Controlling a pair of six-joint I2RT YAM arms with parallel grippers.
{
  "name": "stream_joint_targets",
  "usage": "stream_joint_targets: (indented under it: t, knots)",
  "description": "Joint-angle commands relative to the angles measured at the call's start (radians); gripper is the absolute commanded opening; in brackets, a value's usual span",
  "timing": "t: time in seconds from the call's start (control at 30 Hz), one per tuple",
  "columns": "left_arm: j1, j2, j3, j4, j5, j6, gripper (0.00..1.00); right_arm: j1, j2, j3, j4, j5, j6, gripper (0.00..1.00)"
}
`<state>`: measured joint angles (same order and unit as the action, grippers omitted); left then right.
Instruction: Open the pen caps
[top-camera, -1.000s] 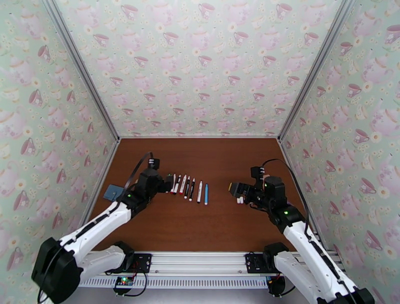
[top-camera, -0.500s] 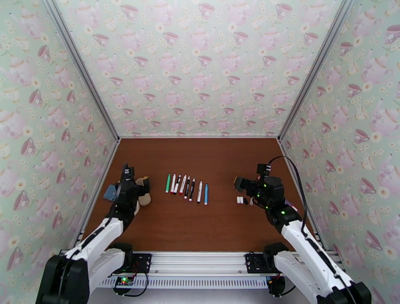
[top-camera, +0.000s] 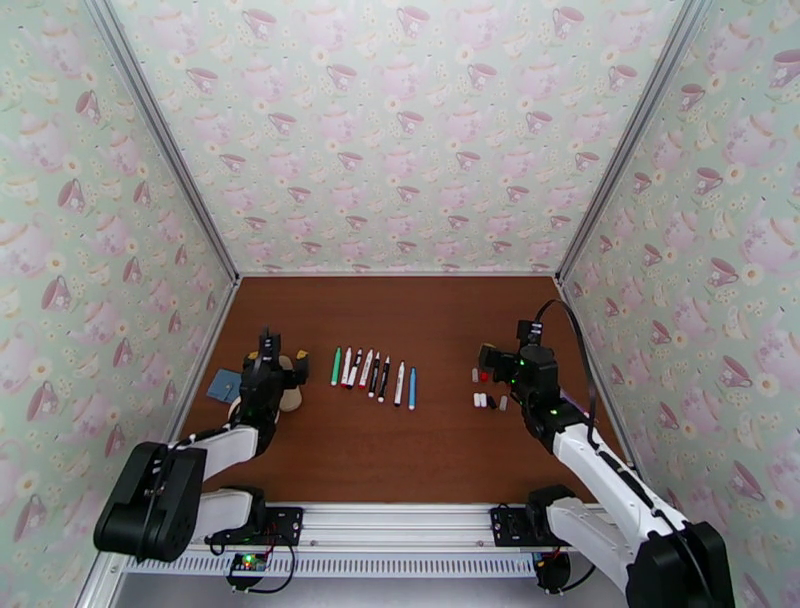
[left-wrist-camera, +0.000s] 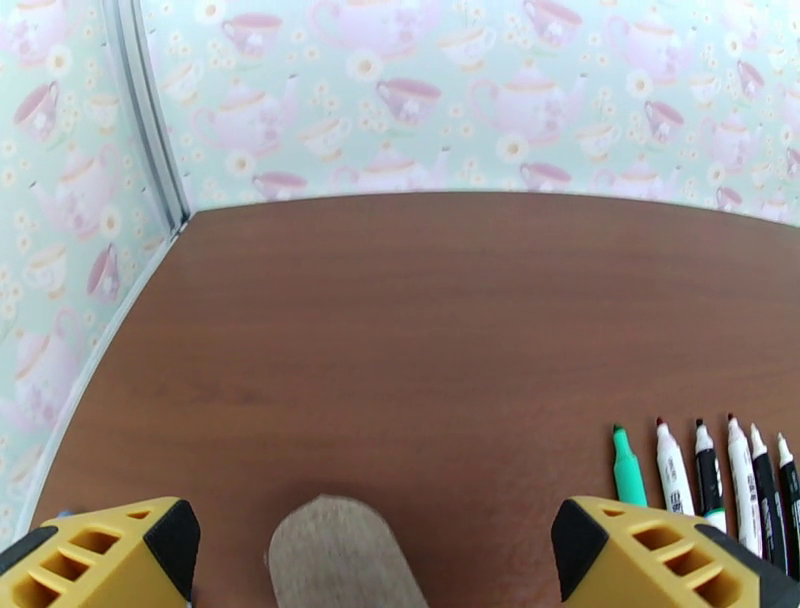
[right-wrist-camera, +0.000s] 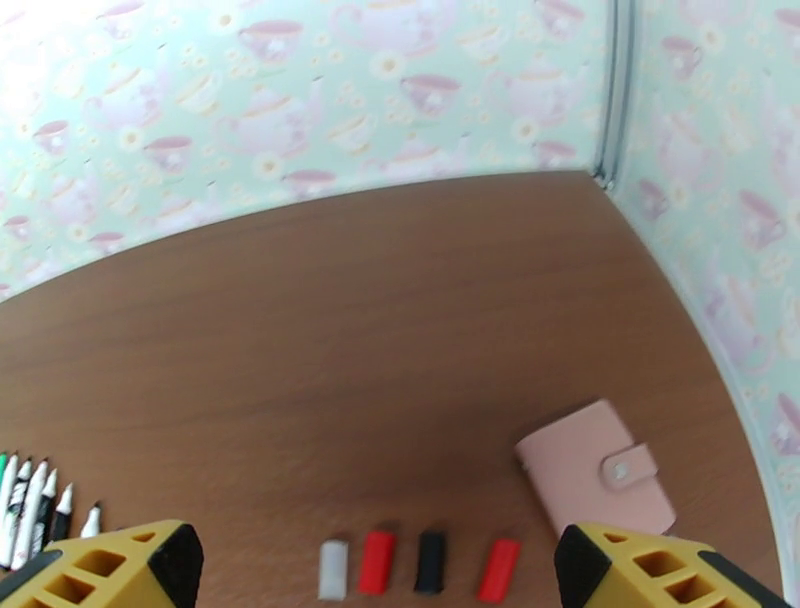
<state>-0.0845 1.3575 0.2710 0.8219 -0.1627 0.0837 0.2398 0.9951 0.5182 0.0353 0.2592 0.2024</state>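
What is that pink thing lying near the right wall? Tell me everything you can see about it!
It is a small pink wallet with rounded corners, and it looks like soft leather. A strap folds over its edge and fastens with a round snap button, so it is closed. It lies flat on the brown table, turned at a slant, close to the teapot-patterned wall. Nothing touches it. A red cap lies just to its left, apart.

— What kind of place is this?
— A robotics test booth, not a home. Teapot wallpaper (top-camera: 400, 130) is stuck on flat panels held by aluminium posts (top-camera: 165, 140), and the left arm (top-camera: 220, 440) and right arm (top-camera: 600, 470) are bolted to a slotted rail (top-camera: 400, 520) at the brown tabletop's (top-camera: 400, 450) edge.
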Motion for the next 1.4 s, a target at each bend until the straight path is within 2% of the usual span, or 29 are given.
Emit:
stream_joint_targets:
  t: [0.0,0.1,0.17,0.27,0.43,0.73,1.0,1.1,1.3,1.37]
  knots:
    - [0.023,0.097,0.025,0.133,0.061,0.005,1.00,-0.009,0.038,-0.022,0.112,0.039,-0.046,1.00]
    - [0.036,0.184,0.039,0.199,0.082,0.001,1.00,-0.015,0.066,-0.027,0.160,0.018,-0.073,1.00]
    - [0.039,0.167,0.083,0.083,0.059,-0.012,1.00,-0.020,0.081,-0.027,0.182,0.014,-0.089,1.00]
    - [0.053,0.172,0.124,0.013,0.072,-0.027,1.00,-0.028,0.108,-0.031,0.210,0.018,-0.126,1.00]
    - [0.053,0.176,0.118,0.036,0.069,-0.025,1.00,-0.060,0.176,-0.077,0.346,0.045,-0.174,1.00]
    - [0.052,0.174,0.119,0.031,0.065,-0.023,1.00,-0.142,0.367,-0.120,0.674,-0.086,-0.169,1.00]
    - [0.052,0.175,0.121,0.030,0.065,-0.024,1.00,-0.267,0.471,-0.147,0.845,-0.254,-0.104,1.00]
    - [0.052,0.175,0.119,0.030,0.065,-0.024,1.00,-0.266,0.503,-0.129,0.833,-0.339,-0.136,1.00]
    - [0.052,0.174,0.119,0.030,0.065,-0.024,1.00,-0.220,0.523,-0.069,0.740,-0.220,-0.159,1.00]
    - [0.052,0.175,0.119,0.030,0.065,-0.024,1.00,-0.220,0.520,-0.070,0.739,-0.220,-0.158,1.00]
